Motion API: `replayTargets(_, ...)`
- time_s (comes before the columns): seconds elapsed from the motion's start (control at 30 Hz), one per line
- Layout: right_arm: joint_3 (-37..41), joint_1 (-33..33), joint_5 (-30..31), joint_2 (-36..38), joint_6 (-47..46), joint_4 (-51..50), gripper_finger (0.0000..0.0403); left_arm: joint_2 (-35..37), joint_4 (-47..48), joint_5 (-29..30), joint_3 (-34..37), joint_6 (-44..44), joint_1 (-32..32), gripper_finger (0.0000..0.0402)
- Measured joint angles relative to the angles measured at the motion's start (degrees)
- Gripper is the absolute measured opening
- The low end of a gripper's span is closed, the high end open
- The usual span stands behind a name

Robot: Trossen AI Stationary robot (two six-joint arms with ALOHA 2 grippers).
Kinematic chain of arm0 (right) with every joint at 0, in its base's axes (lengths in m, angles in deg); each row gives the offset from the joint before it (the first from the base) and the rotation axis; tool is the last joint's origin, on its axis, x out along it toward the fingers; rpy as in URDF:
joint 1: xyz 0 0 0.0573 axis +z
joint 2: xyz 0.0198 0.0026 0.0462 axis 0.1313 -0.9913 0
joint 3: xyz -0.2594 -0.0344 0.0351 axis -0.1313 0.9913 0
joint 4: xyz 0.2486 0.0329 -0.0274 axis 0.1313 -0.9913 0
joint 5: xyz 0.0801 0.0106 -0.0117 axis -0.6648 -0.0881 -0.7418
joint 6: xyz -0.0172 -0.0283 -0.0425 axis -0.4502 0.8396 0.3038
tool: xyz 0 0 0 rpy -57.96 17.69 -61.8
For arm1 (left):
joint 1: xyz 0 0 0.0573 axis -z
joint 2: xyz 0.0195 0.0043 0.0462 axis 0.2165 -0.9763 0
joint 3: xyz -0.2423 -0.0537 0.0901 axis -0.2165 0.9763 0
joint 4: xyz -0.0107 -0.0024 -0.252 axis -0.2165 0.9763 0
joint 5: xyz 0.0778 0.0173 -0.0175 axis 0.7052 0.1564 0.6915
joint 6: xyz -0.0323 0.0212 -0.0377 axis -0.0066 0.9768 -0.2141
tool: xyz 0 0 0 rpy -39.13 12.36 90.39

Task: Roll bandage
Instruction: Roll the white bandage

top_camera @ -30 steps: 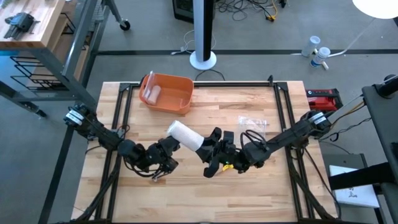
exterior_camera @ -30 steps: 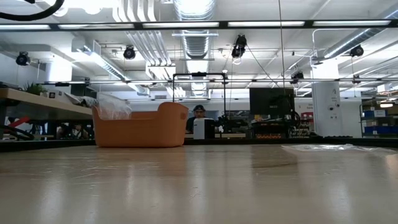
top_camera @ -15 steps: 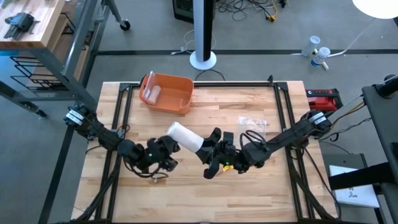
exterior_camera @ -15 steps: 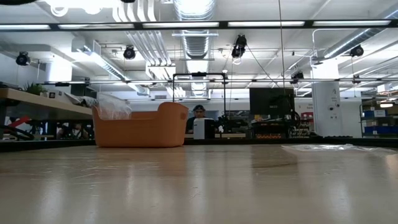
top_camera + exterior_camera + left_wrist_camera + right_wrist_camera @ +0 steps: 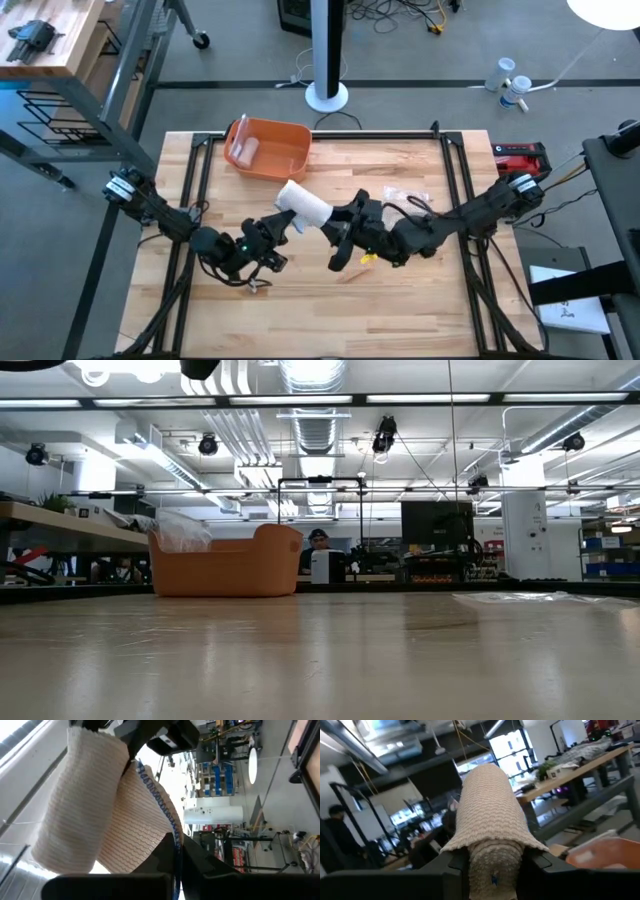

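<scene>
A beige-white bandage roll is held above the middle of the table between my two grippers, clear of the wood; the low view shows nothing of it on the table top. My left gripper is shut on the roll's loose tail, which has a blue-stitched edge. My right gripper is shut on the roll's near-right end. In the right wrist view the roll reaches straight away from the fingers. My left gripper pinches the blue-stitched edge of the loose tail between its two fingers. The tail runs short from the fingers up to the roll. My right gripper clamps the roll's end between its two fingers, the roll lying along them and lifted clear.
An orange basket with another pale roll in it stands at the far left. A clear plastic wrapper lies right of centre. A small yellow thing lies under my right arm. A red-black device sits off the table's right edge.
Both grippers have carried the roll a little toward the table's far edge and to the right. The roll stays lifted, both holds kept, and the roll has drawn a little away from my left gripper.
</scene>
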Motion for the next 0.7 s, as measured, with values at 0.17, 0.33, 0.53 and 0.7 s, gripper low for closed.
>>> replayTargets(0.17,0.00,-2.27,-0.12,1.92,-0.73,-6.73,0.0094,0.00,0.22,0.04,0.02,-1.58,-0.04,0.0002)
replayTargets(0.33,-0.66,-4.87,-0.32,2.13,-0.28,-13.92,0.0090,0.00,0.14,0.41,0.07,-1.60,0.09,0.0002)
replayTargets(0.53,-2.40,-7.16,-0.60,2.52,0.95,-24.44,0.0093,0.00,-1.17,1.83,0.08,-1.21,0.22,0.0002)
replayTargets(0.7,-5.39,-7.60,-1.36,2.98,1.53,-35.04,0.0092,0.00,-1.33,1.99,-0.08,-0.21,0.21,0.0002)
